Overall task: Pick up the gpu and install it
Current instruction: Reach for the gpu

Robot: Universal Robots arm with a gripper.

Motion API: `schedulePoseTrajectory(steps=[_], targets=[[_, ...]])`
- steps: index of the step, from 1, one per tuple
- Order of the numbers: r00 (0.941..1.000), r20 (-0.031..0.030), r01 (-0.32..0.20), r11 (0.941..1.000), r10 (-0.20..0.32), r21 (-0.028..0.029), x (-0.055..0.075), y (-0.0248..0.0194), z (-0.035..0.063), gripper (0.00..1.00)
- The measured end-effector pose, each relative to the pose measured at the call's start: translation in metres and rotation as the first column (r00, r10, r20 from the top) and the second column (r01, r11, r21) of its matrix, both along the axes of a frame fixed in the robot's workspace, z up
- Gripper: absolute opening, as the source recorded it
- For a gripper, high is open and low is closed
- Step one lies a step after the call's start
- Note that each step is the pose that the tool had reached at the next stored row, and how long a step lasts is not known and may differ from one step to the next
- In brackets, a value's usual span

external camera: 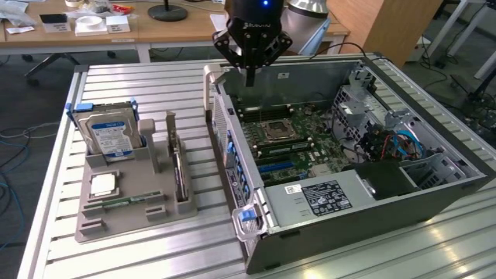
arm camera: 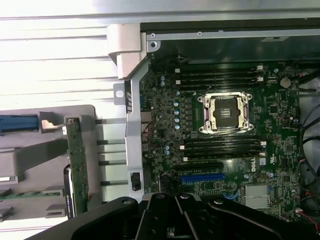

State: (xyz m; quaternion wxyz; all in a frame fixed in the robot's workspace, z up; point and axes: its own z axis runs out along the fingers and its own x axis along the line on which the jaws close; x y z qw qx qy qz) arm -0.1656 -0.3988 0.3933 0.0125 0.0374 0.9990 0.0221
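The gpu (external camera: 180,174) stands on its long edge in a slot of the grey holder (external camera: 124,224), at the exterior view's left of the open computer case (external camera: 387,218). In the wrist view the gpu (arm camera: 77,165) is a thin brownish-green board seen edge-on beside the case wall. My gripper (external camera: 250,78) hangs over the rear of the case, above the motherboard (external camera: 287,139), well apart from the gpu. Its fingers are shut with nothing between them. The gripper (arm camera: 175,220) is a black mass over the motherboard (arm camera: 165,95), close to a blue slot (arm camera: 202,177).
The holder also carries a blue-labelled hard drive (external camera: 112,131), a processor chip (external camera: 103,185) and a green memory stick (external camera: 128,200). Cables (external camera: 391,145) and a drive cage (external camera: 368,102) fill the case's far side. Desks with clutter (external camera: 93,26) stand behind the slatted metal table (external camera: 147,87).
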Motion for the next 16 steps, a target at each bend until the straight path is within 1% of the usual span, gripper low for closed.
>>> schedulePoseTrajectory(steps=[16], targets=[[1.0000, 0.0000, 0.000, 1.0000, 0.000, 0.0000, -0.0045, 0.0000, 0.0000, 0.11]])
